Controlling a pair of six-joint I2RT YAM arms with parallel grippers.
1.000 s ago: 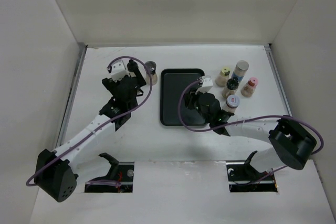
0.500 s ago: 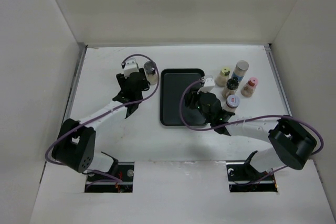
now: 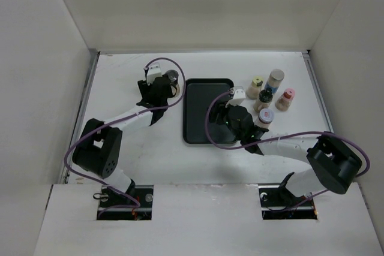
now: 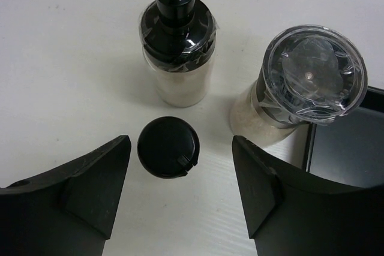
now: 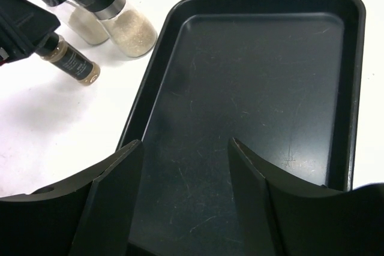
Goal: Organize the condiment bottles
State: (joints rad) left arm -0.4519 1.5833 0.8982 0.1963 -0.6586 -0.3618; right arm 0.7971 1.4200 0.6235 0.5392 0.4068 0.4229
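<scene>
Three condiment bottles stand left of the black tray (image 3: 198,97): a small brown one with a black cap (image 4: 168,147), a beige one with a black pump top (image 4: 176,40) and a clear-lidded grinder (image 4: 306,82). My left gripper (image 4: 181,155) is open around the small black cap, which sits near the left finger with a clear gap to the right finger. My right gripper (image 5: 186,148) hangs open over the tray (image 5: 252,88) with nothing between its fingers. Right of the tray stand bottles with a yellow cap (image 3: 257,85), a silver cap (image 3: 276,79) and a pink cap (image 3: 287,98).
Two more bottles, a black-capped one (image 3: 264,99) and a white blue-rimmed one (image 3: 266,116), stand close to my right arm beside the tray's right edge. White walls enclose the table on three sides. The tray's corner (image 4: 345,148) lies just right of the grinder.
My left arm has swung right to the bottles by the tray's far left corner and its jaws have narrowed. My right gripper is still open over the tray.
</scene>
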